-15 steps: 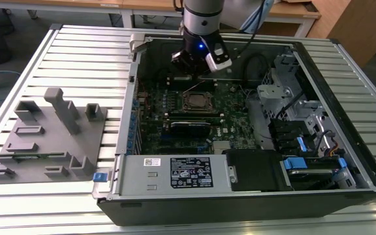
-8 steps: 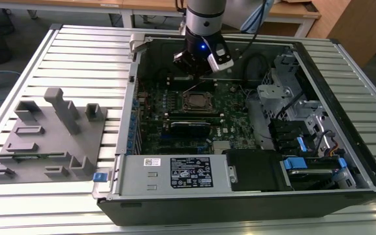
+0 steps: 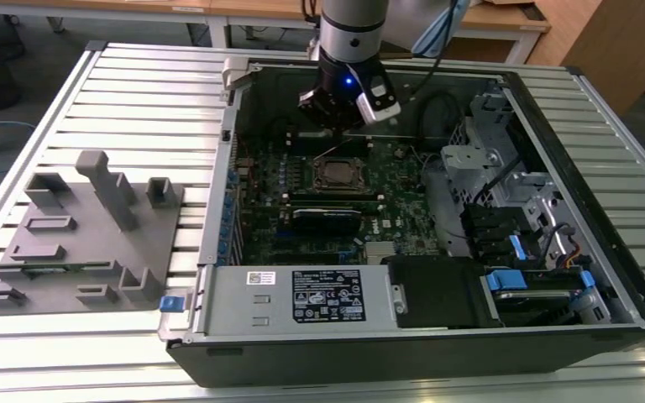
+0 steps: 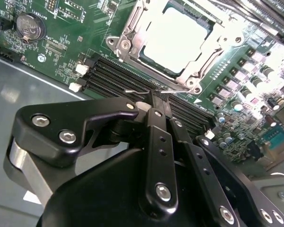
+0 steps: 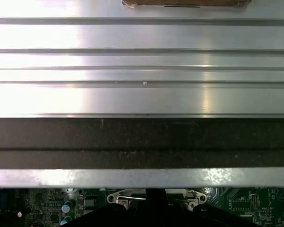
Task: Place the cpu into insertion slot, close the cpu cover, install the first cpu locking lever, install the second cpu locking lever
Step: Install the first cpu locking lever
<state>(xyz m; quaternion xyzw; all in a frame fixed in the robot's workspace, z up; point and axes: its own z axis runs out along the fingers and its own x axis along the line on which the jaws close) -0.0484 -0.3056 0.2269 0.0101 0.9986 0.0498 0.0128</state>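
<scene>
Ribbed metal desk point(image 3: 110, 92) carried an open computer case point(image 3: 412, 361), and the arm reached in over the insertion slot point(image 3: 339, 174). In the second wrist view my gripper point(image 4: 155, 98) was closed, fingers together, its tip at a thin wire locking lever point(image 4: 131, 91) just beside the socket. The cpu point(image 4: 177, 35) lay in the slot, with the cpu cover point(image 4: 128, 45) seemingly down around it. I judged the lever wanted a steady push down and under its catch, without sliding off. Glare washed out the cpu top, and the fingers hid whether they pinched the wire or merely touched it.
</scene>
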